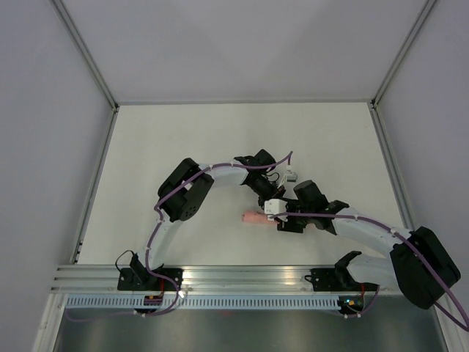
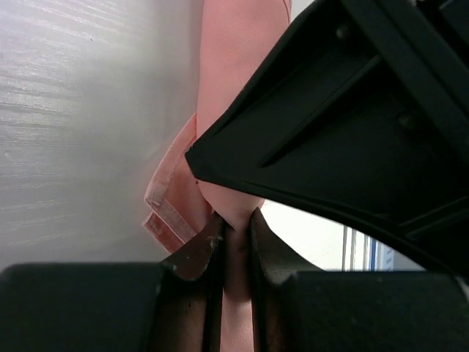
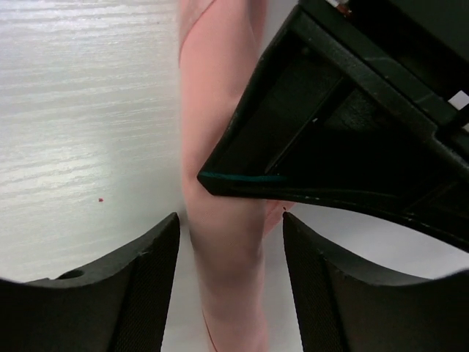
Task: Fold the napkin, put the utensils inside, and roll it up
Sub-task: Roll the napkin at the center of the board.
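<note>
The salmon-pink napkin (image 1: 254, 217) lies rolled into a narrow tube on the white table, mostly covered by the two grippers. In the left wrist view the roll (image 2: 234, 81) runs away from the camera, and my left gripper (image 2: 236, 231) is shut on it partway along. In the right wrist view my right gripper (image 3: 231, 242) is open, its fingers standing on either side of the roll (image 3: 220, 213) without touching it. The other arm's black gripper crosses above the roll in both wrist views. No utensils are in view.
The white table (image 1: 183, 147) is walled by grey panels at the left, back and right. An aluminium rail (image 1: 242, 277) with both arm bases runs along the near edge.
</note>
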Tool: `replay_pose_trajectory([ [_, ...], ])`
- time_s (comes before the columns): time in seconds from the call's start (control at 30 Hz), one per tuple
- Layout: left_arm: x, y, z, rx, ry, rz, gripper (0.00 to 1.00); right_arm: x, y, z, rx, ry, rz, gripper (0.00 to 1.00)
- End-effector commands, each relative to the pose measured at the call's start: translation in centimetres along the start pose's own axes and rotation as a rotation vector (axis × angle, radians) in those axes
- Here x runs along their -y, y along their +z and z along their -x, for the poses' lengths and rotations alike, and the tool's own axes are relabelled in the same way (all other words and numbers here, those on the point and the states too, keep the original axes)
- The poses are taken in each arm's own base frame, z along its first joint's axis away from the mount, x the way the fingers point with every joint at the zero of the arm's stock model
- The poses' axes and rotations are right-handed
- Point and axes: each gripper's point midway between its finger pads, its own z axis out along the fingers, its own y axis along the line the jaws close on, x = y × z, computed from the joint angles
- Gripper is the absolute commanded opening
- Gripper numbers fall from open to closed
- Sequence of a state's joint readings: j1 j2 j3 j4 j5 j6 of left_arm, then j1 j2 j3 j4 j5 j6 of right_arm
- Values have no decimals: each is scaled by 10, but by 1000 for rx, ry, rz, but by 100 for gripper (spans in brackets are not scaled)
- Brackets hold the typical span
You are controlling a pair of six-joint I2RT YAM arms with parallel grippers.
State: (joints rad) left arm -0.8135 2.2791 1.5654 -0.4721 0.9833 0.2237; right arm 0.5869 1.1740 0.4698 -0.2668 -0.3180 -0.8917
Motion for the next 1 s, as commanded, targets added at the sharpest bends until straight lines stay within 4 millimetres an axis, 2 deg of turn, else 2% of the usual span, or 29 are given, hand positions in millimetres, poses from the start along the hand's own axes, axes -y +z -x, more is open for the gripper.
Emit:
replay_pose_trajectory([
  [0.0,-32,8,-53,-137,-146,115,7,15,5,1,-20,10,-60,63],
  [0.03,-35,7,-53,-138,-155,127,13,17,4,2,-25,13,-58,55],
  [0.07,-35,7,-53,-137,-154,128,16,14,5,-1,-36,17,-44,55],
  [0.1,-34,4,-49,-126,-156,132,21,13,6,-3,-51,24,-29,48],
  [0.17,-39,-1,-42,-100,-148,168,34,13,7,-2,-63,33,-15,41],
  [0.23,-40,-11,-26,-51,-133,214,37,7,8,-7,-89,49,23,38],
  [0.27,-51,-19,-18,-20,-137,276,42,7,8,-5,-85,55,35,35],
  [0.33,-53,-34,-1,34,-133,327,47,0,10,-9,-106,82,69,33],
  [0.4,-66,-53,14,101,-158,400,48,-3,11,-10,-117,102,90,32],
  [0.47,-67,-72,33,179,-186,432,50,-3,11,-10,-121,124,95,31],
  [0.57,-74,-105,50,273,-218,492,50,1,12,-9,-131,162,96,31],
  [0.6,-78,-120,56,318,-248,518,51,-3,14,-12,-143,186,125,31],
  [0.67,-77,-142,66,381,-286,549,51,4,15,-9,-141,229,130,30],
  [0.7,-83,-158,69,420,-304,583,51,-1,18,-13,-157,258,166,30],
  [0.8,-85,-193,71,500,-363,667,51,7,23,-17,-182,336,185,30],
  [0.87,-88,-210,63,541,-415,733,52,14,27,-16,-189,407,196,30],
  [0.9,-81,-220,68,571,-409,749,52,14,28,-16,-194,435,207,30],
  [0.97,-82,-229,61,592,-444,806,54,22,34,-12,-187,506,219,30],
])
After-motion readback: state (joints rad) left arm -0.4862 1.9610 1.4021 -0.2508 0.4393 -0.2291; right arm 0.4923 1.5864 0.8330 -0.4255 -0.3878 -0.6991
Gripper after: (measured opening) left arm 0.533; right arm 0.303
